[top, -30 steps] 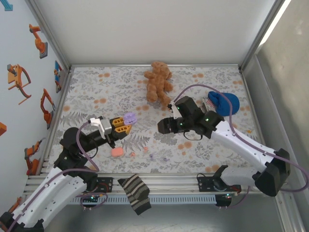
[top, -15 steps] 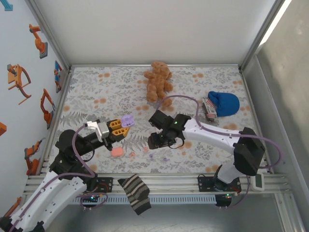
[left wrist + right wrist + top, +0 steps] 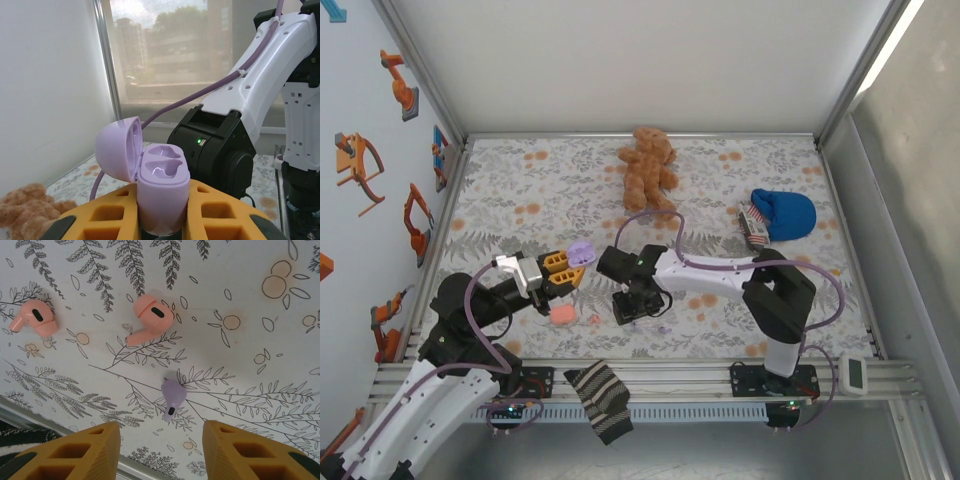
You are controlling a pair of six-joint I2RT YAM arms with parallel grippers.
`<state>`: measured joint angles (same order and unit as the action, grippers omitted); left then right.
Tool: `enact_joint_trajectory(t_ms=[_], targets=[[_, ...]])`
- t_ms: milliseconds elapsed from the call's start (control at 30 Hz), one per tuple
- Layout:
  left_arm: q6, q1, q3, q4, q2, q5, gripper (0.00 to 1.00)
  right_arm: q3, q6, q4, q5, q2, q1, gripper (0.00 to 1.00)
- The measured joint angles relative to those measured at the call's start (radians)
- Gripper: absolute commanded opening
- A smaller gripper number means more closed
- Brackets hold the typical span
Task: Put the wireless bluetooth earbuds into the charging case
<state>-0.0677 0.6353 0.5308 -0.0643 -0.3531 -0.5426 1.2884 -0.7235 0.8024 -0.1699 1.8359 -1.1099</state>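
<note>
The left gripper's (image 3: 569, 264) yellow fingers (image 3: 218, 210) are clamped on the base of the lilac charging case (image 3: 162, 186). The case stands upright along the fingers with its lid swung open to the left in the wrist view, and its two wells are empty. In the top view this gripper sits above the table, just beyond the pink case (image 3: 561, 314) lying on the fern-print cloth (image 3: 510, 200). The left forearm slants up from its base and the wrist points right.

The right gripper's (image 3: 162, 440) jaws stand apart with nothing between them, aimed straight down at the cloth a little to the right of the pink case. The lilac earbud (image 3: 173, 394) lies flat just ahead of the gap, its stem pointing back toward the fingers. Further out, one pink earbud (image 3: 150, 315) lies on a diagonal with its stem toward lower left. A second pink earbud (image 3: 35, 317) lies nearer the pink case's side, stem pointing left. The right arm's elbow is folded up, and the forearm reaches left toward the pink case.
</note>
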Motion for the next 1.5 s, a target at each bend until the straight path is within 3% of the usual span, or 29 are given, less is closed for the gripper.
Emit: enact_joint_trajectory(t_ms=[667,1500], targets=[[0.0,0.0,0.0,0.021,0.018,0.001,0.01,0.046,0.028,0.025,0.019,0.115,0.0,0.42],[-0.008,0.0,0.0,0.021,0.024,0.017,0.02,0.091,0.052,0.065,0.045,0.167,-0.013,0.32]])
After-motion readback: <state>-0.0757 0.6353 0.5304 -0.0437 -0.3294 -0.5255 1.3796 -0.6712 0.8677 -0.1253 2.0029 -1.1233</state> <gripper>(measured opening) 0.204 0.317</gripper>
